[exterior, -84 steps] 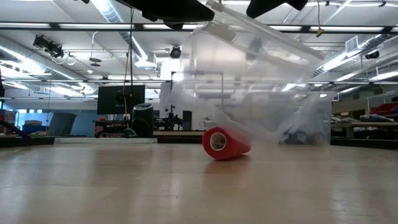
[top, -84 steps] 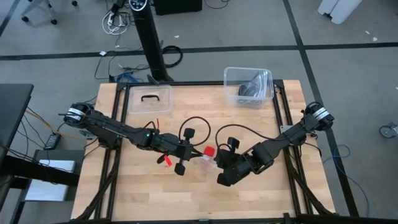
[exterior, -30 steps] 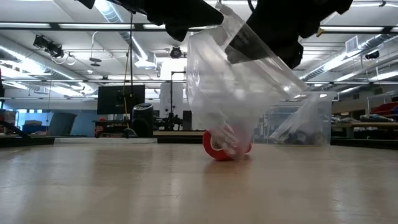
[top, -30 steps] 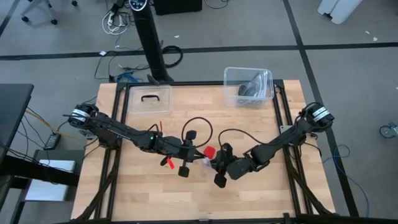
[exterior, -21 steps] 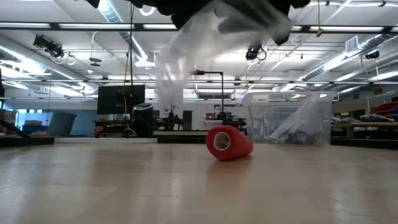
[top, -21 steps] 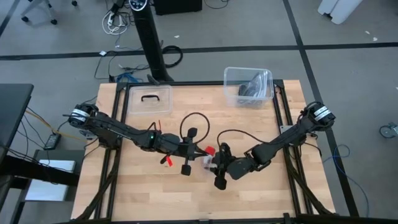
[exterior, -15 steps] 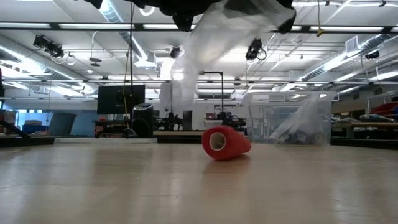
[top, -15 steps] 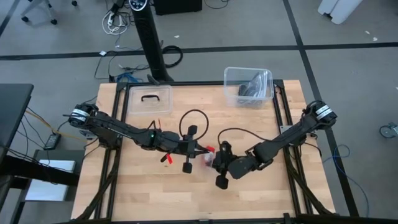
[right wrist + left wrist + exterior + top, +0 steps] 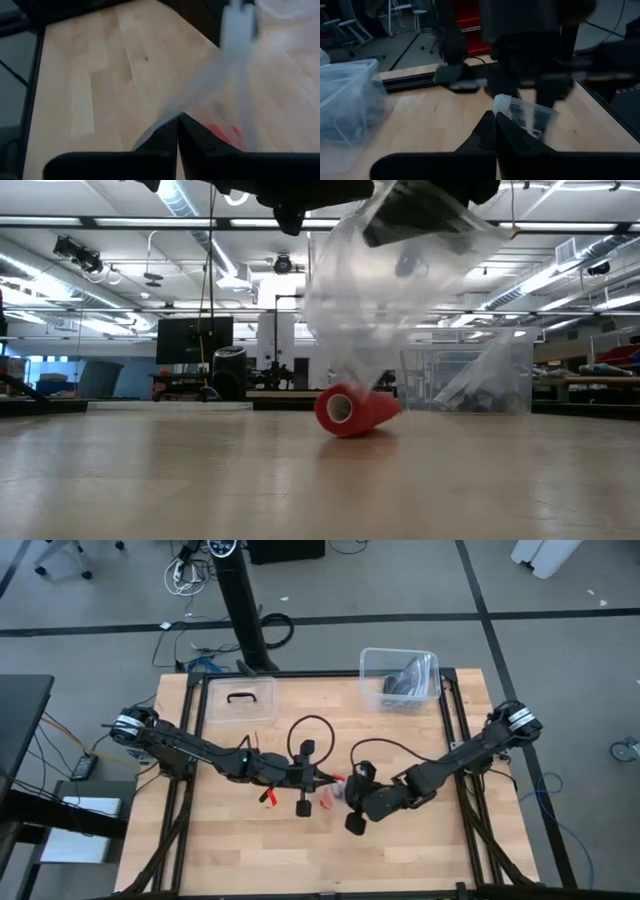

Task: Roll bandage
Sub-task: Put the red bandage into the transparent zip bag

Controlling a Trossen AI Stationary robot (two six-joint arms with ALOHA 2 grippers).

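Bright overhead strip lights, even lighting; both wrist views heavily motion-blurred.

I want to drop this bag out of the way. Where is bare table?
Bare wooden table lies along the near edge, below both arms, and between the clear lid with a black handle and the clear plastic bin. The centre is crowded: left gripper and right gripper both pinch the clear plastic bag above the red bandage roll.

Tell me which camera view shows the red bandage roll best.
The low view: the bandage roll lies on the table in full side view, its open end visible. The high view shows only a red speck between the arms; the right wrist view shows a red blur behind plastic; the left wrist view shows none.
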